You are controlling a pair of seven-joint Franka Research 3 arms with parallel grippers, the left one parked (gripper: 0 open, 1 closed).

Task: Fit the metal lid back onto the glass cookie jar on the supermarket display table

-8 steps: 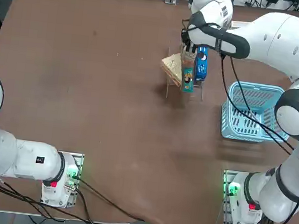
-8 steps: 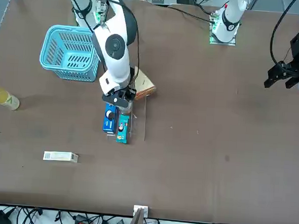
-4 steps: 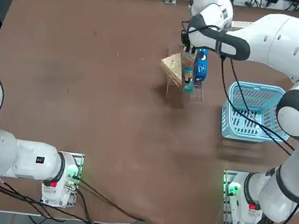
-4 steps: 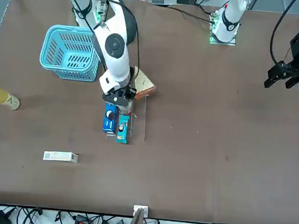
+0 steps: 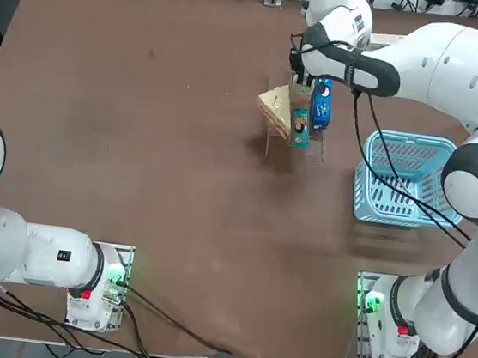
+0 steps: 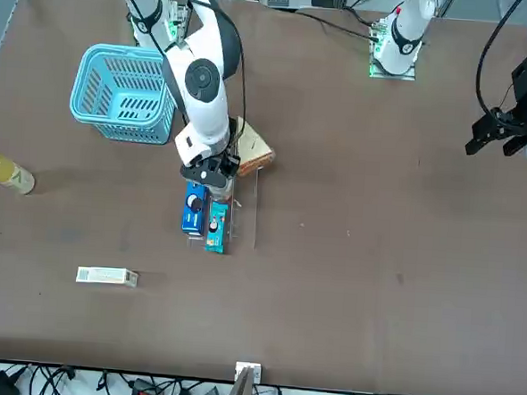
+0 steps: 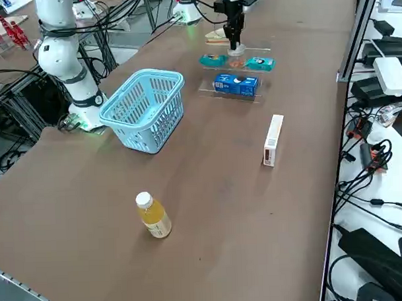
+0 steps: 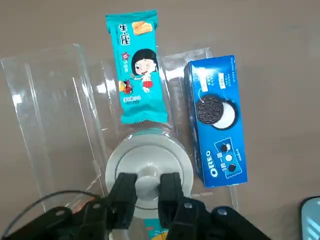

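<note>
The desk seen from the robot's side, described from its near edge to its far edge; clock directions are taken about the glass cookie jar, with twelve o'clock pointing away from the robot. Nearest, at four o'clock, is the light-blue basket, an open-topped container with slotted walls, standing upright. Next is the clear acrylic rack, which surrounds the jar. A teal packet lies at six o'clock on its near side, and a pale-topped wedge sits tilted toward nine o'clock. At the centre is the glass cookie jar, upright, with the metal lid at its mouth; whether the lid is fully seated cannot be told. The right pincer, above the lid, is clenched on its round central knob, one finger on either side. At three o'clock, just beside the jar, is the blue Oreo packet; well apart in about the same direction stands the yellow bottle, white-capped and pale-labelled. Beyond the jar, at twelve o'clock, is a second teal packet, bearing a cartoon figure. Farthest, near two o'clock, the small white box lies flat on the desk, apart from the rack.
</note>
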